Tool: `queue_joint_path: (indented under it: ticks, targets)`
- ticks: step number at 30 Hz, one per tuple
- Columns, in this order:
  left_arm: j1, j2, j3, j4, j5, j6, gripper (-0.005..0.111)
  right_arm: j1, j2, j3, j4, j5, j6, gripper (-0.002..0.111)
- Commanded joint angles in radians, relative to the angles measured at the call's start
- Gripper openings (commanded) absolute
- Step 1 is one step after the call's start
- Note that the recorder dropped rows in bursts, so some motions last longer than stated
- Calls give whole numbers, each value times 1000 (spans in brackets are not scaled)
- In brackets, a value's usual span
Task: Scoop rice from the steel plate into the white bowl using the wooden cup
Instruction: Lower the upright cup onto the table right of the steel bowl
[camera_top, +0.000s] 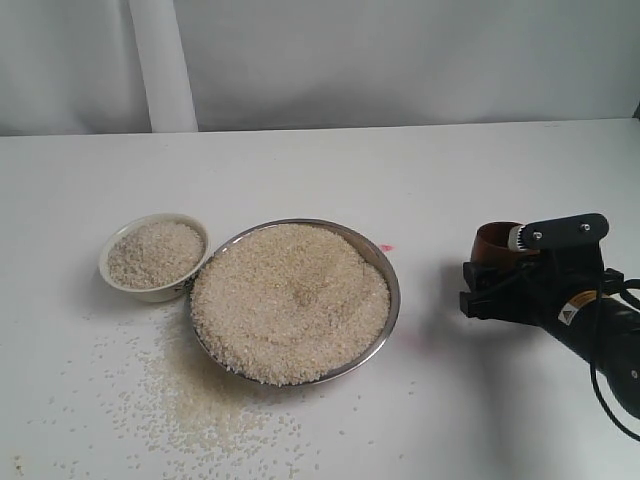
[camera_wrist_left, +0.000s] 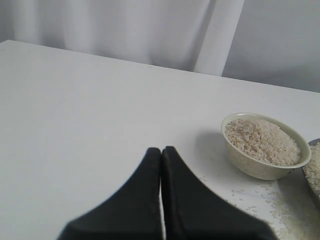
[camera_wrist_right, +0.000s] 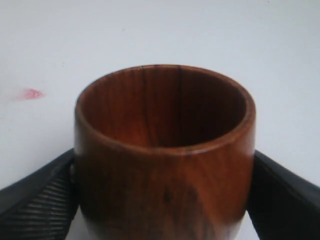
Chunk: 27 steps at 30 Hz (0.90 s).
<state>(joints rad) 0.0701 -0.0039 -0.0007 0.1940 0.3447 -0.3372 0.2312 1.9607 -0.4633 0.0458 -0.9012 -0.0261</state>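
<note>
Exterior, steel plate (camera_top: 394, 280): mid-table (camera_top: 300, 170), heaped with rice (camera_top: 290, 300); white bowl (camera_top: 150, 290) touches its left rim, also full.
Exterior, right gripper (camera_top: 495, 265): near the table's right edge, clamped on wooden cup (camera_top: 492, 240); yellow arm sticker (camera_top: 567, 315) unreadable.
Left wrist, left gripper (camera_wrist_left: 161, 155): jaws pressed together, empty.
Right wrist, wooden cup: empty, fingers (camera_wrist_right: 40, 200) against each side.

Rice (camera_top: 290, 300): off-white to pale beige, finely speckled, alike in the heap, the bowl and the loose scatter. Steel plate (camera_top: 393, 290): shiny silver-grey rim. White bowl (camera_wrist_left: 257, 167): plain cream-white. Wooden cup (camera_wrist_right: 165, 175): glossy reddish-brown with darker vertical grain streaks, darker inside. Right gripper (camera_wrist_right: 162, 215) and left gripper (camera_wrist_left: 161, 152): matte black, with fine ribbing on one right finger pad (camera_wrist_right: 42, 210). Table (camera_top: 300, 170): white, with a small pink-red smudge (camera_top: 387, 247). Backdrop (camera_top: 400, 60): pale grey-white.
</note>
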Motion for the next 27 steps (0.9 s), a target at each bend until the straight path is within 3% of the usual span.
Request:
queue_joint_path:
  ticks: [1,3,6,13,16,19,27]
  targets:
    - [-5,4,1,3,-7,-2,0,-6,1,1,7,4,-16,0]
    - [-5,4,1,3,-7,-2,0,-6,1,1,7,4,-23,3]
    - [-5,4,1,3,-7,-2,0,-6,1,1,10,4,-23,16]
    - [-5,4,1,3,-7,-2,0,-6,1,1,10,-13,-27,69]
    - [-5,4,1,3,-7,-2,0,-6,1,1,10,-13,-27,86]
    - [-5,4,1,3,-7,-2,0,-6,1,1,10,-13,-27,92]
    - [-5,4,1,3,-7,-2,0,-6,1,1,6,-13,-27,92]
